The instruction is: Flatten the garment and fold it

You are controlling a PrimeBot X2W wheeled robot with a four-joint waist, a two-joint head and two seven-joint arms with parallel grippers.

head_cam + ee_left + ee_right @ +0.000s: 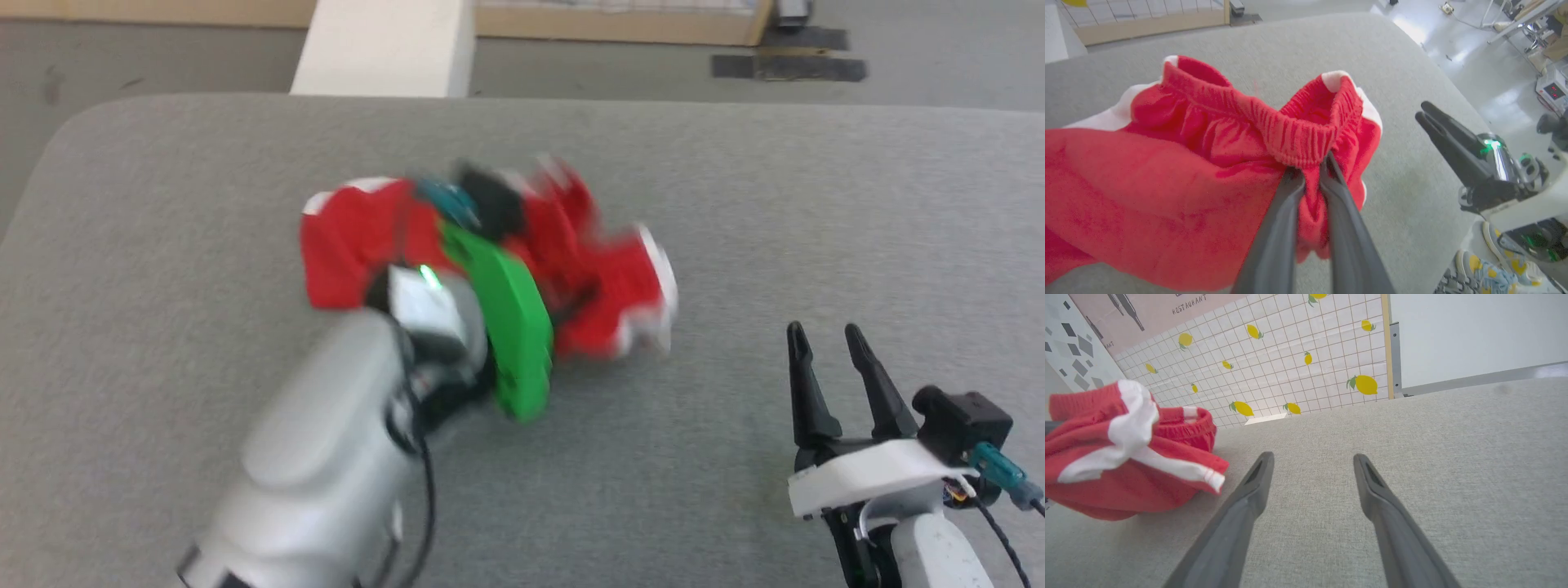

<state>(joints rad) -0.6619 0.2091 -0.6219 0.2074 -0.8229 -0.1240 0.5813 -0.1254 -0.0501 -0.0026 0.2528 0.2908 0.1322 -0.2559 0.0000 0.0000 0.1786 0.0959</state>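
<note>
The garment [604, 286] is a pair of red shorts with white trim, bunched in a heap mid-table and blurred in the head view. My left gripper [1310, 163] is shut on the garment [1180, 175], pinching the fabric just under the gathered elastic waistband [1294, 134]. In the head view the left arm's green wrist part [510, 327] covers the middle of the heap. My right gripper [824, 339] stands open to the right of the garment, apart from it, fingers [1257, 477] spread over bare cloth. The garment [1118, 457] lies to its left.
The grey fabric-covered table [735, 180] has a rounded far-left corner. Beyond it are a white post [384, 45] and a wooden-framed panel [620, 24]. A person's patterned shoes [1486, 273] stand on the floor by the table edge, near my right arm [1494, 163].
</note>
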